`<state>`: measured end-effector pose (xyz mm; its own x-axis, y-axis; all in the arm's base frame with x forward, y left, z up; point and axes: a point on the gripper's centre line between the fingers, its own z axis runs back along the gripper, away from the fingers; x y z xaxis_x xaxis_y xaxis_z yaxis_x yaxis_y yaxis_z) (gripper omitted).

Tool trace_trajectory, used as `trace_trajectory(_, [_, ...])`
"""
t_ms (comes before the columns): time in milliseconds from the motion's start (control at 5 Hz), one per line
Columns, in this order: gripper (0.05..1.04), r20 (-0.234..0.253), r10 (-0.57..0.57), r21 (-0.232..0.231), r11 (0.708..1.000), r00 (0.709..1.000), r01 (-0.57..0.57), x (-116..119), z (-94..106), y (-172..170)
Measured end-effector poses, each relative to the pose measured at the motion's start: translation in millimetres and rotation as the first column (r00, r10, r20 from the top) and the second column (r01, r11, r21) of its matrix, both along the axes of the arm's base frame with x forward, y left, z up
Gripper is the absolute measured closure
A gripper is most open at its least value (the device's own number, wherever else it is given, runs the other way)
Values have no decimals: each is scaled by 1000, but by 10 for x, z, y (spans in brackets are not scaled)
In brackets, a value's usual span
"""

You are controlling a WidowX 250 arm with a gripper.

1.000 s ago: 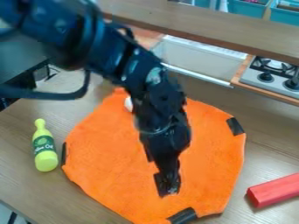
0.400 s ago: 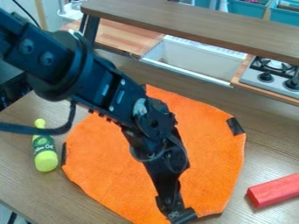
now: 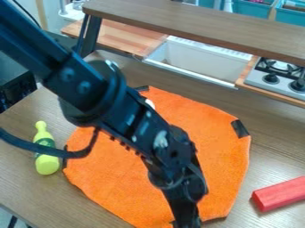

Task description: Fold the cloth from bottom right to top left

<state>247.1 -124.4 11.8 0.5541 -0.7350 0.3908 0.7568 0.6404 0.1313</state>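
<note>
Camera view: gripper hangs at the bottom corner of the orange cloth, spread on the desk. Clenched or released, cannot tell.

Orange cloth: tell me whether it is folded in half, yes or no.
No, the cloth lies spread out on the table, with a dark patch out at its right edge.
</note>
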Motion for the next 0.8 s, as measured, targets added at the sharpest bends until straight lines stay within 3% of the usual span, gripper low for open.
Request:
trace_trajectory(200, [83,9,-1,22,1000,1000,1,39,-112,-43])
trace_trajectory(400, [164,16,13,33,999,1000,-13,80,-177,-58])
trace_trajectory(800, [714,15,24,25,999,1000,-24,89,-222,-92])
